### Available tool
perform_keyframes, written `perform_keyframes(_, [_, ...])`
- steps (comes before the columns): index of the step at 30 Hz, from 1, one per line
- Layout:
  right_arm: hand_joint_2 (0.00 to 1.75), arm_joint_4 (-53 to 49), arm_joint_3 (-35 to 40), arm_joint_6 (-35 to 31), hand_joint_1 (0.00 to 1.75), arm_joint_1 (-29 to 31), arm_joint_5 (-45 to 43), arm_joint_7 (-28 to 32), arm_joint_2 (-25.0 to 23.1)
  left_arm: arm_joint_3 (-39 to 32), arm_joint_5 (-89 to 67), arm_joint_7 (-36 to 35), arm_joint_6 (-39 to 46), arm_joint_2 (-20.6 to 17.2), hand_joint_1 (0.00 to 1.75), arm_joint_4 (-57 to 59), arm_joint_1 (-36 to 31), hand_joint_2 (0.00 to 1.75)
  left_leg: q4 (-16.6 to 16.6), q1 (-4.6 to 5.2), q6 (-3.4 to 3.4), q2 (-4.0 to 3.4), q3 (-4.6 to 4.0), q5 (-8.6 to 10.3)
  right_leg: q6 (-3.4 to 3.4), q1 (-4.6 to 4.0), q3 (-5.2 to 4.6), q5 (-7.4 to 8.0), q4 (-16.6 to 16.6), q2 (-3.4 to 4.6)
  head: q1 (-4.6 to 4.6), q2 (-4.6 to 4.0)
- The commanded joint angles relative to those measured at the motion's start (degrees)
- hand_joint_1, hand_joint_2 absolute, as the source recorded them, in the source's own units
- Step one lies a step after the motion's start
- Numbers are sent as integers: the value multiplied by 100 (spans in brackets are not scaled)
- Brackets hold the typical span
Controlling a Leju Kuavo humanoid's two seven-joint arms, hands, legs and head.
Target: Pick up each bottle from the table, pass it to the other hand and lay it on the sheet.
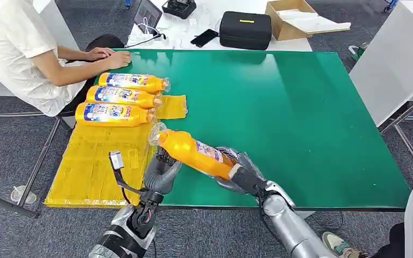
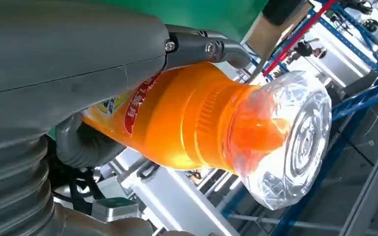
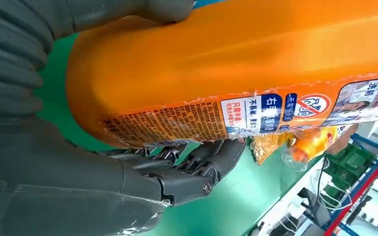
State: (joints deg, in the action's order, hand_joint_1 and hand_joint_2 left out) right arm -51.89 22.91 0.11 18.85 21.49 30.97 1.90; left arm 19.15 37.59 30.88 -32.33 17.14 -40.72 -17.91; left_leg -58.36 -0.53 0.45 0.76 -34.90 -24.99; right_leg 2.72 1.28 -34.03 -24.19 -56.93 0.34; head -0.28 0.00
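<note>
Bottle (image 1: 194,152) between both hands.
Right hand (image 1: 239,171) grips its base; left hand (image 1: 161,171) closes fingers around its neck.

The orange bottle (image 3: 236,64) gripped by the right hand (image 3: 54,162) carries a label beside the fingers: small Chinese print, a red prohibition sign, mostly unreadable.

Yellow sheet (image 1: 94,166): three bottles (image 1: 121,98) lay side by side across its far end; near half bare. Person's hands (image 1: 107,56) rested on green table (image 1: 301,118) beyond them.
</note>
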Motion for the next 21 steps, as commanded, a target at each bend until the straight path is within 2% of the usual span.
perform_keyframes(1, [175, 156, -30, 36, 175, 161, 2, -11, -93, 216, -49, -28, -6, -83, 0, 10, -91, 175, -1, -3, 0, -10, 8, -3, -11, -6, 7, 1, 2, 3, 2, 0])
perform_keyframes(11, [175, -22, 162, 91, 175, 184, 58, 8, -268, 319, -258, -33, 509, 32, 0, 770, -422, 175, -1, -1, 0, -9, 2, 0, -8, -2, 0, 2, -1, 3, 2, 0])
perform_keyframes(21, [175, -177, 334, 101, 175, 78, -25, 28, -302, 499, -797, 370, 1216, 98, 0, 1146, -591, 175, -3, -5, 0, -9, 8, -4, -12, -8, 9, 0, 2, 2, 4, 0])
